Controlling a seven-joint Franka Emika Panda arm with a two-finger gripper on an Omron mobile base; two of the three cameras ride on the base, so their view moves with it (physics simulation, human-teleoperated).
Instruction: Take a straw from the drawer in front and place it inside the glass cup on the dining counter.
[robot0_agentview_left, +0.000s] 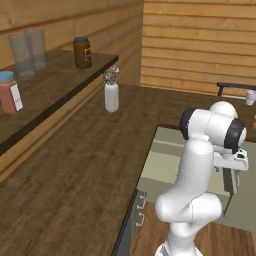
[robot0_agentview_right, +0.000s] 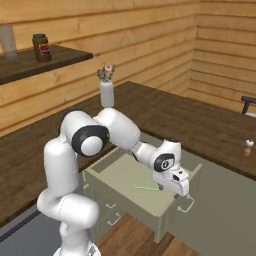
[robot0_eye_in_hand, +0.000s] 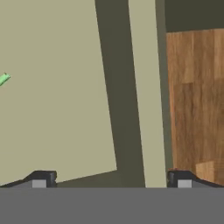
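One straw (robot0_agentview_right: 144, 187) is seen whole on the drawer (robot0_agentview_right: 165, 202) floor from the right base; from the hand, just its tip (robot0_eye_in_hand: 3, 79) is caught. Fingers (robot0_eye_in_hand: 43, 178) are spread wide, nothing held, above the drawer's front wall.

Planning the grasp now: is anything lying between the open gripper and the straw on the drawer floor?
Nothing visible does. The straw lies alone on the bare floor of the open drawer, and the gripper hangs open above it, near the front wall.

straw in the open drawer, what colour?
Light green thin bent straw, lying on the drawer's sage floor; clearest in the right base view.
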